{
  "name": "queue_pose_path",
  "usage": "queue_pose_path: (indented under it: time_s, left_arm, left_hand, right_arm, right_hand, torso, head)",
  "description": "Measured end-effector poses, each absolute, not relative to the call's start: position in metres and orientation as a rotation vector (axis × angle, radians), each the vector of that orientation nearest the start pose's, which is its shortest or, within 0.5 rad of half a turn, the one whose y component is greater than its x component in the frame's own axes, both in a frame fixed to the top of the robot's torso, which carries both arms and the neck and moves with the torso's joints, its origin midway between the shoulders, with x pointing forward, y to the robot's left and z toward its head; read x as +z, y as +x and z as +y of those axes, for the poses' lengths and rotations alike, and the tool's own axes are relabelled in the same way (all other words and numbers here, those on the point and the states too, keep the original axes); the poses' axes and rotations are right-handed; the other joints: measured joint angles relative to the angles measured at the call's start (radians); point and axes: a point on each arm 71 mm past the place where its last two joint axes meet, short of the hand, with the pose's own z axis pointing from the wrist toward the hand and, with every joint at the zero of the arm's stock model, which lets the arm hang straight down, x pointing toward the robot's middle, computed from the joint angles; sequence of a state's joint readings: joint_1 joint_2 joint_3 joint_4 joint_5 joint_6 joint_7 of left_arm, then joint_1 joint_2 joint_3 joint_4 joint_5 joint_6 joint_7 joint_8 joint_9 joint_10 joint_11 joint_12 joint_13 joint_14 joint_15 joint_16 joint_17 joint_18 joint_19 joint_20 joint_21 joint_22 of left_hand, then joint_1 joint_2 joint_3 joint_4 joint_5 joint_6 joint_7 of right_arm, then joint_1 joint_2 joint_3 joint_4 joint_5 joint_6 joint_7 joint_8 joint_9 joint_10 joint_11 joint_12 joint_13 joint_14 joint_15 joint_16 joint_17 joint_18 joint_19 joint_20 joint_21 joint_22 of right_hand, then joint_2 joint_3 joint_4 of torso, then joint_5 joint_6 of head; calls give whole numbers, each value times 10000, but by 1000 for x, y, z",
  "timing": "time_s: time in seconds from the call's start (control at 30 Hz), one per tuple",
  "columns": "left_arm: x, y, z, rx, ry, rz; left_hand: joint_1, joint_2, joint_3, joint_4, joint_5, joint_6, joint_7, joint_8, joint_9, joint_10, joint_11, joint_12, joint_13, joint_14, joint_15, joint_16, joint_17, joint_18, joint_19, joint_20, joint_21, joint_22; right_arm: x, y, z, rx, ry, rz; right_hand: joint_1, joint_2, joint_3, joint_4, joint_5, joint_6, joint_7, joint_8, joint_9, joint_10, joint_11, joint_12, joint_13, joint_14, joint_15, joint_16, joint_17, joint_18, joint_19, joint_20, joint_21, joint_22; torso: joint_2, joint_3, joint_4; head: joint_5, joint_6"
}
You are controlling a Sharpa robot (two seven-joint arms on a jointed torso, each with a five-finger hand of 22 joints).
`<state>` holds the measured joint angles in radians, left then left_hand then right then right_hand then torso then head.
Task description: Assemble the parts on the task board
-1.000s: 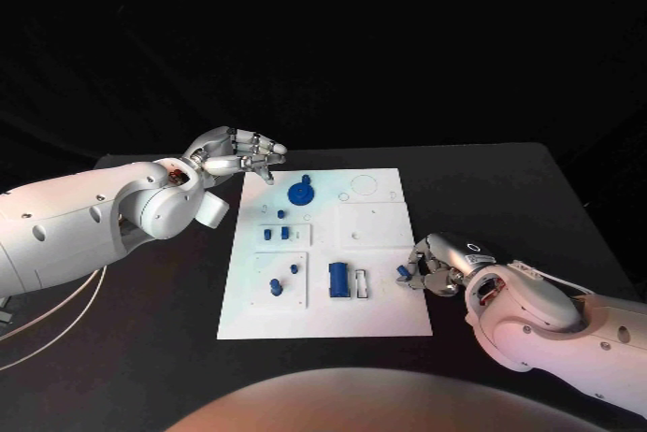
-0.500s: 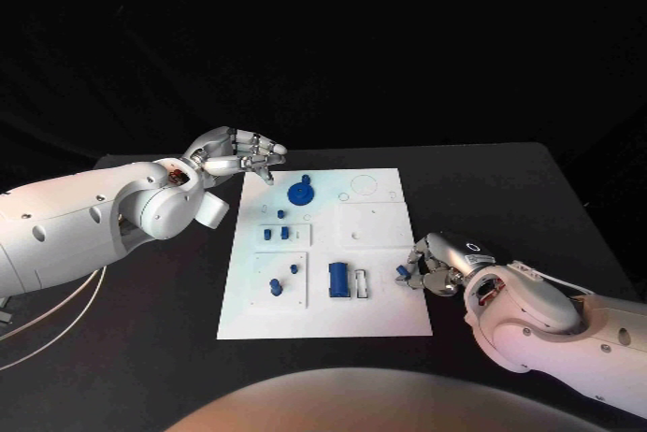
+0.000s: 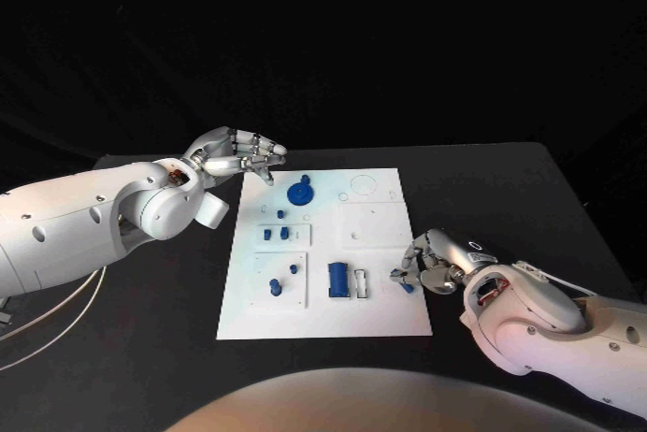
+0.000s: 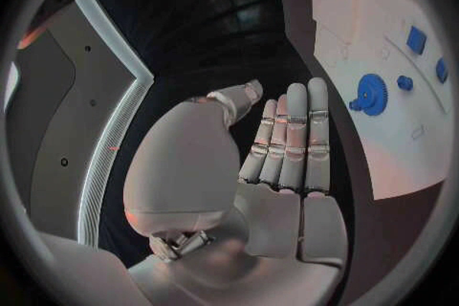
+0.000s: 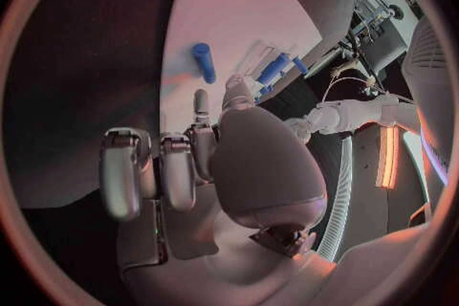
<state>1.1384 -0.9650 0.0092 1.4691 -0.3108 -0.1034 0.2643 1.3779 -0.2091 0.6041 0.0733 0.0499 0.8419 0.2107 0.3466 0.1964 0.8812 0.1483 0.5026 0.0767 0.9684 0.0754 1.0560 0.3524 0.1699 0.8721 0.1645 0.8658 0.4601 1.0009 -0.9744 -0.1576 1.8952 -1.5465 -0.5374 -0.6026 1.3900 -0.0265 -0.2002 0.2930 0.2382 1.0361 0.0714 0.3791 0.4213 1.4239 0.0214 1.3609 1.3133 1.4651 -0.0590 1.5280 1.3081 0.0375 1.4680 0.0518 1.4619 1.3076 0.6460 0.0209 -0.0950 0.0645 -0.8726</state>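
— On the black table (image 3: 525,184), mid-way across: white task board (image 3: 378,310), lying flat. Blue parts dotted over it.

— Which ones?

— Toward the far edge, a blue gear (image 3: 302,190). Nearer, down the left column, several small blue pieces (image 3: 277,234), some standing in raised white frames. Near the middle, a blue cylinder lying on its side, just beside a pale narrow frame (image 3: 360,282).

— And by the right edge?

— A short blue peg (image 3: 403,285), lying on its side on the board, close to that edge. Seen clearly from the right wrist, resting on the white surface just past the fingertips, not touching them.

— Right hand (image 3: 432,266)?

— Hovering over the board's right edge, near side. Most fingers curled in toward the palm, thumb and one finger reaching out toward the peg. Nothing gripped.

— Left hand (image 3: 240,155)?

— Raised off the table at the board's far left corner, well apart from the right one. Fingers (image 4: 287,138) straight and side by side, thumb off to one side, palm bare. Holding nothing. From its wrist, gear visible on the board beyond the fingertips, clear of them.

— Contact with the board?

— None visible for the left. For the right, hard to tell from these angles.
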Motion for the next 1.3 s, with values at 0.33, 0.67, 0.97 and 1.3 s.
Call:
queue_pose_path:
  time_s: [0.33,0.67,0.97,1.3]
  left_arm:
    - [-198,484,273,-13999,-8859,16610]
    - [-198,484,274,-13972,-8861,16627]
    - [-198,484,273,-13957,-8852,16645]
    - [-198,484,274,-13910,-8814,16664]
  left_hand:
    - [0,0,0,0,0,-36,36,0,0,0,0,0,0,0,0,0,0,0,0,0,0,0]
    - [0,0,0,0,0,-36,35,0,0,0,0,0,0,0,0,0,0,0,0,0,0,1]
    - [0,0,0,0,0,-36,35,0,0,-3,3,15,0,0,0,0,0,0,0,0,0,-1]
    - [0,0,0,0,0,-36,36,0,0,-37,37,37,0,0,0,0,0,1,0,0,1,-13]
  right_arm:
    - [-264,360,-195,4654,1953,18585]
    - [-263,357,-192,4740,1804,18717]
    - [-270,355,-192,4491,1448,19348]
    - [-272,353,-192,4612,1362,19404]
  right_hand:
    - [-51,-86,-95,-22,0,0,0,0,29,41,-39,-12,-5,0,0,0,-1,0,0,0,-19,-1]
    - [-295,-1324,-430,23,0,-913,372,-428,-51,-294,78,-872,-72,14,128,-61,-1,0,-36,47,-630,-1]
    - [-526,-1555,50,33,0,-1453,591,-673,-205,-746,260,-1501,-586,15,305,-114,-2,1,-17,202,-972,-2]
    - [-2786,-2646,-522,76,211,-1822,785,-816,-473,-1791,430,-2973,-1926,14,449,-193,-4,0,-18,344,-1379,-2]
  torso:
    - [0,1,0]
    - [1,13,-12]
    - [2,6,-3]
    - [1,1,7]
  head:
    - [14,0]
    - [-3,0]
    - [-29,0]
    - [-30,0]
